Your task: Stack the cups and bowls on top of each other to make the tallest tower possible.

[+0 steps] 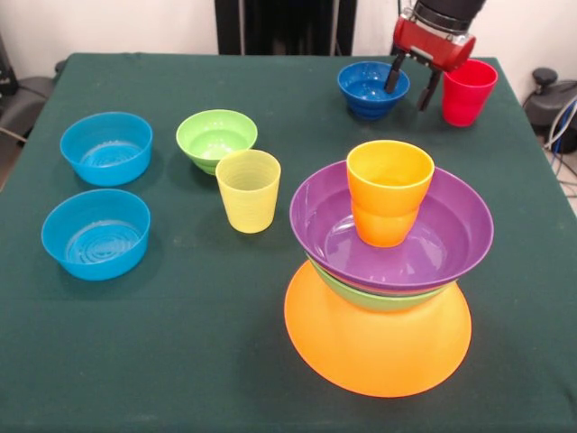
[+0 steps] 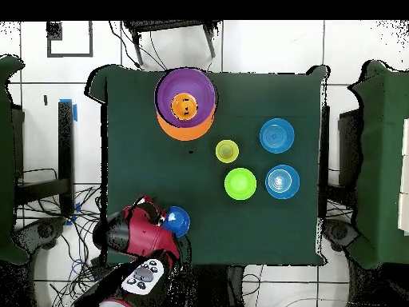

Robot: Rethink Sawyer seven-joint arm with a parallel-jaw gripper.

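Note:
The tower stands at the front right: an upturned huge orange bowl (image 1: 377, 352) as base, the large green bowl (image 1: 379, 299) on it, the large purple bowl (image 1: 424, 244) on top, and the orange cup (image 1: 388, 191) upright inside the purple bowl. It also shows in the overhead view (image 2: 185, 100). My gripper (image 1: 412, 83) is open and empty at the back right, between the small dark blue bowl (image 1: 368, 88) and the red cup (image 1: 467, 90). One finger is at the blue bowl's rim. The yellow cup (image 1: 248, 189) stands mid-table.
A small green bowl (image 1: 216, 138) sits behind the yellow cup. Two light blue bowls (image 1: 106, 147) (image 1: 96, 233) sit at the left. In the overhead view my arm (image 2: 132, 236) covers the red cup beside the dark blue bowl (image 2: 176, 220).

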